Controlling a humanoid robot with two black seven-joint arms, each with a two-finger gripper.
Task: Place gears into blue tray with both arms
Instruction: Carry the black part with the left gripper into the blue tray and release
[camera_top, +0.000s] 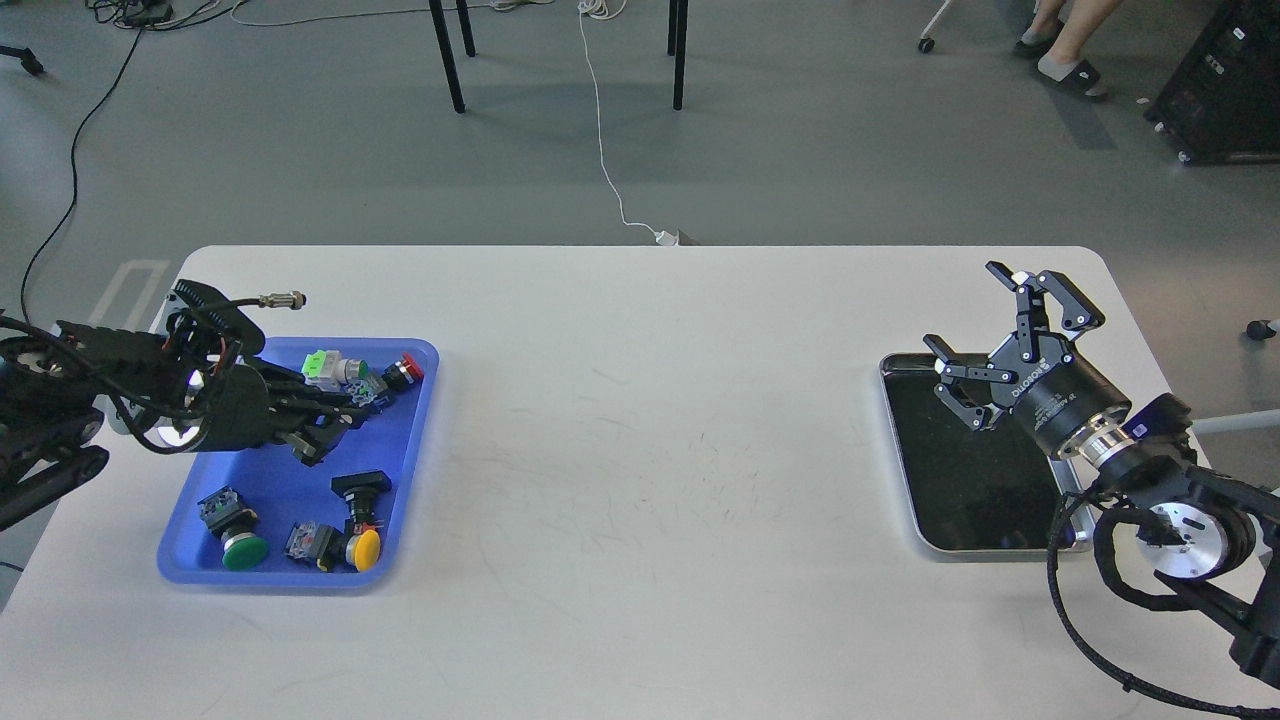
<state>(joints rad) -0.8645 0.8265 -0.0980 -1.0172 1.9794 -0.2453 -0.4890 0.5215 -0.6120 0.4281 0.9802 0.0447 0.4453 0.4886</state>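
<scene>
The blue tray (410, 440) lies at the table's left and holds several coloured push-button switches. My left gripper (325, 430) hovers low over the tray's middle, pointing right. Its dark fingers lie close together, and I cannot tell whether anything sits between them. No gears show anywhere; they are hidden or too small to see. Over the far end of the silver tray (905, 500), my right gripper (962, 305) stands open with nothing between its fingers.
The switches in the blue tray include a green one (242, 549), a yellow one (364, 548) and a red one (406, 368). The silver tray's black bottom looks bare. Chair legs and cables are on the floor beyond the table.
</scene>
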